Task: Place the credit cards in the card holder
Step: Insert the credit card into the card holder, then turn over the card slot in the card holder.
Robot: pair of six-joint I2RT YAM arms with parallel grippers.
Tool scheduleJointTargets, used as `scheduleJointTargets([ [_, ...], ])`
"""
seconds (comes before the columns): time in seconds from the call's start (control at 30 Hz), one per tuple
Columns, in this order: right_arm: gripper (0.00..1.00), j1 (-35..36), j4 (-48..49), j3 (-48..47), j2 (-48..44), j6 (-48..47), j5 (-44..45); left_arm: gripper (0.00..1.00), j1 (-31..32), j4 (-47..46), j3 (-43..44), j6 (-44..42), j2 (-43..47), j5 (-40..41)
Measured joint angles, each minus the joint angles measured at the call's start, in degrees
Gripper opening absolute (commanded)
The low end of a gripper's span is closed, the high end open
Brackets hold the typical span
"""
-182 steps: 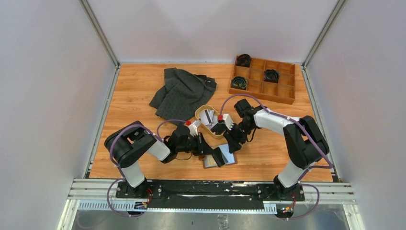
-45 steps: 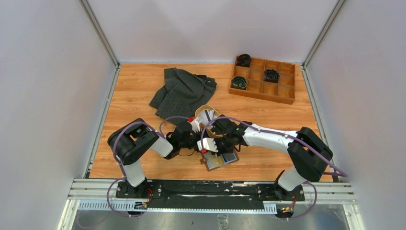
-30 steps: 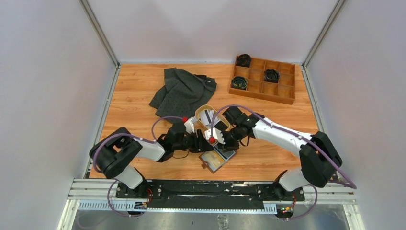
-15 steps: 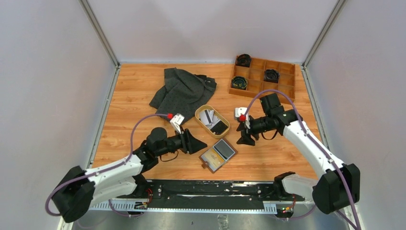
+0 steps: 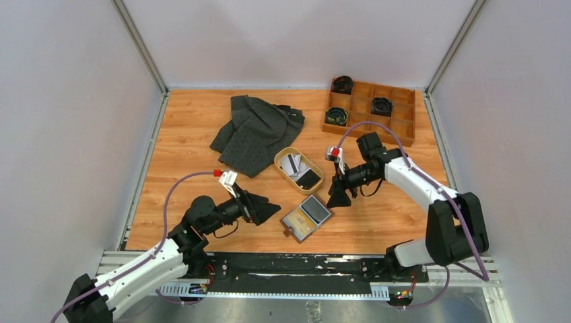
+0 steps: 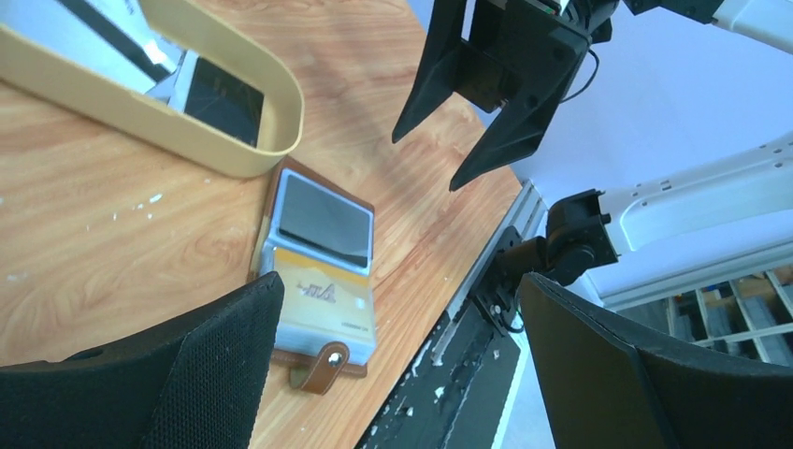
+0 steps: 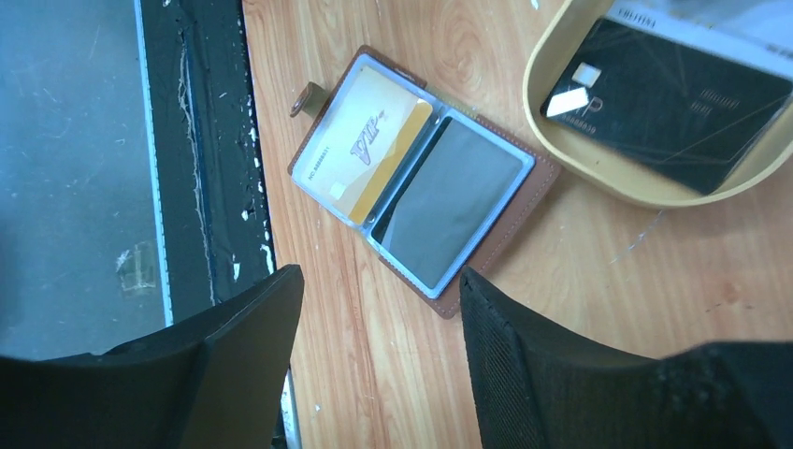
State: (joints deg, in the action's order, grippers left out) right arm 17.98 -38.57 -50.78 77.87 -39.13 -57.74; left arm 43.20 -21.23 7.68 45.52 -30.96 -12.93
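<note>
The brown card holder [image 5: 288, 232] lies open on the table near the front edge. Its clear sleeves show a gold card [image 7: 374, 140] and a dark grey card [image 7: 454, 201]. More credit cards [image 5: 299, 171], black and white, lie in the oval tan tray [image 5: 278, 161] just behind it. My left gripper [image 5: 269, 210] hovers left of the holder, open and empty. My right gripper [image 5: 337, 200] hangs right of the holder, open and empty. The left wrist view shows the holder's strap [image 6: 323, 367] between my wide left gripper [image 6: 400, 281] fingers. The right gripper [image 7: 382, 276] looks down on the holder [image 7: 494, 241].
A crumpled dark grey cloth [image 5: 259, 131] lies at the back left. A wooden compartment box [image 5: 394, 138] with black coiled items stands at the back right. The tan tray [image 7: 580, 178] sits close behind the holder. The black front rail [image 7: 206, 140] runs just past the holder.
Both arms have drawn back from the card holder, left arm to the left, right arm up. Both grippers have opened. The holder stays open on the table.
</note>
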Motion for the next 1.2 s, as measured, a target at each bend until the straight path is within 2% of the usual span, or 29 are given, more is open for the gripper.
scheduleJointTargets([
  [0.13, 0.66, 0.6, 0.0, -0.4, 4.2, 2.7, 0.6, 0.91, 0.0, 1.2, -1.5, 2.0, 0.8, 0.6],
  [0.27, 0.65, 2.8, 0.1, -2.1, 8.4, 4.9, 2.4, 0.87, 0.9, 1.2, -0.7, 3.4, -3.8, 0.5],
  [0.5, 0.61, 4.7, 0.2, -3.2, 13.6, 7.3, 4.3, 0.81, 10.1, 1.6, 4.1, 2.9, -15.4, 5.3],
  [0.7, 0.58, 6.3, -0.2, -4.9, 17.4, 8.1, 5.0, 0.72, 14.4, 1.5, 6.8, 2.4, -22.3, 10.8],
  [0.87, 0.58, 6.8, -0.7, -5.6, 18.7, 8.1, 5.9, 0.65, 15.6, 1.6, 8.2, 2.1, -26.4, 13.4],
  [1.2, 0.58, 6.8, -1.0, -5.7, 19.1, 8.3, 7.2, 0.62, 16.6, 0.9, 11.6, 1.4, -34.6, 14.8],
])
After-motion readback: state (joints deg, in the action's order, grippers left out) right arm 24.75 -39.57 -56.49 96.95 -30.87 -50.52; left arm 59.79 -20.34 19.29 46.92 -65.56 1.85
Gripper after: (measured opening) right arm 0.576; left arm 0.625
